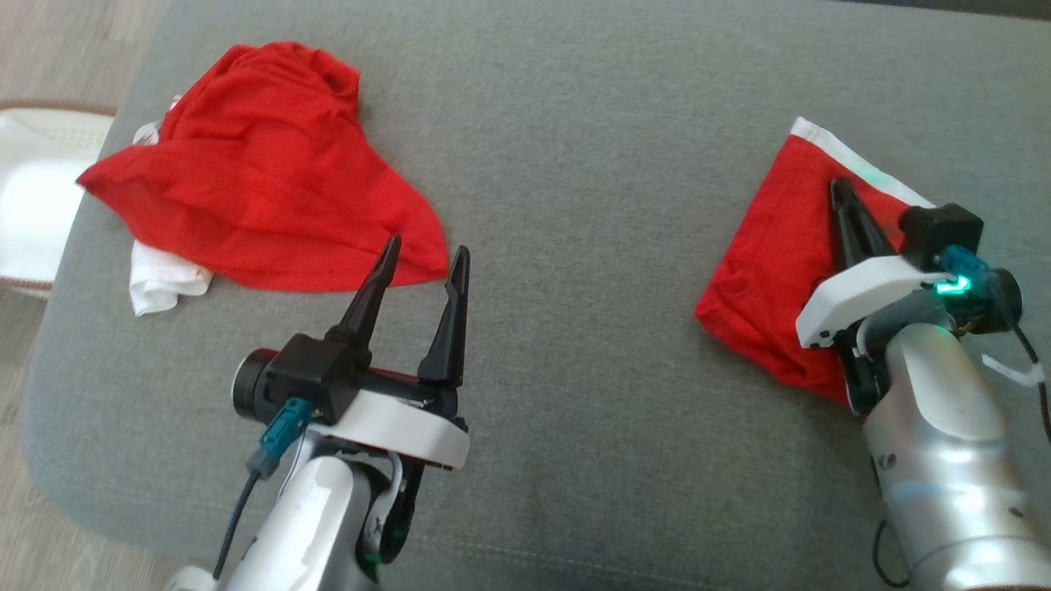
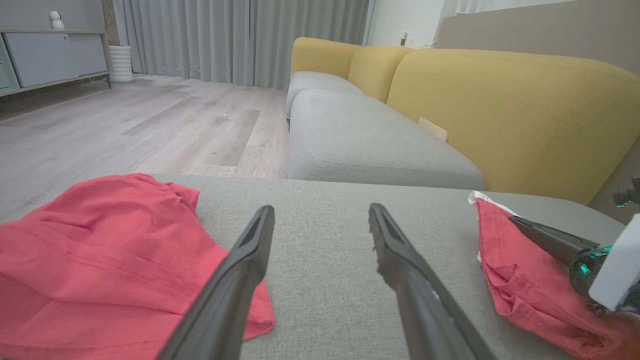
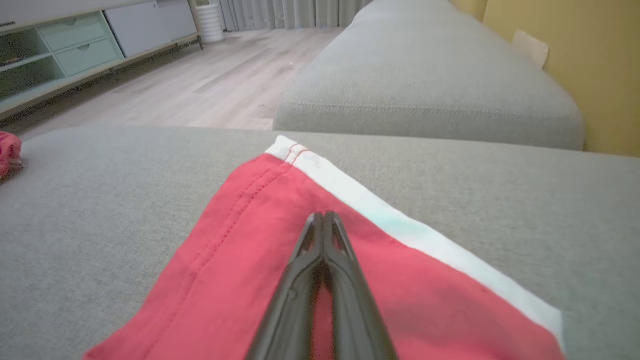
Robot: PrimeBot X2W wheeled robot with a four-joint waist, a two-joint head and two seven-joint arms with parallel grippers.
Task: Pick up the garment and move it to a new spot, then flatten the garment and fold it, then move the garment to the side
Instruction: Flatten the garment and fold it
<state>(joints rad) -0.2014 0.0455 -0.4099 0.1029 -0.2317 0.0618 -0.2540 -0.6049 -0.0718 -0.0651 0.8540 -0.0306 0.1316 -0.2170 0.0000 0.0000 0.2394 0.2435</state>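
My right jaws are pinched shut, empty, over the folded red garment (image 1: 764, 246); left jaws wide open, empty, near the crumpled red heap (image 1: 263, 172).

— Carrying everything?
— A grey sofa cushion (image 1: 591, 164), broad and flat.
— Lying on the left?
— A crumpled red garment (image 1: 263, 172), heaped over a white cloth (image 1: 164, 283), close to the cushion's left edge.
— On the right?
— A folded red garment (image 1: 772, 246) with a white band (image 1: 854, 160), lying flat, well apart from the heap.
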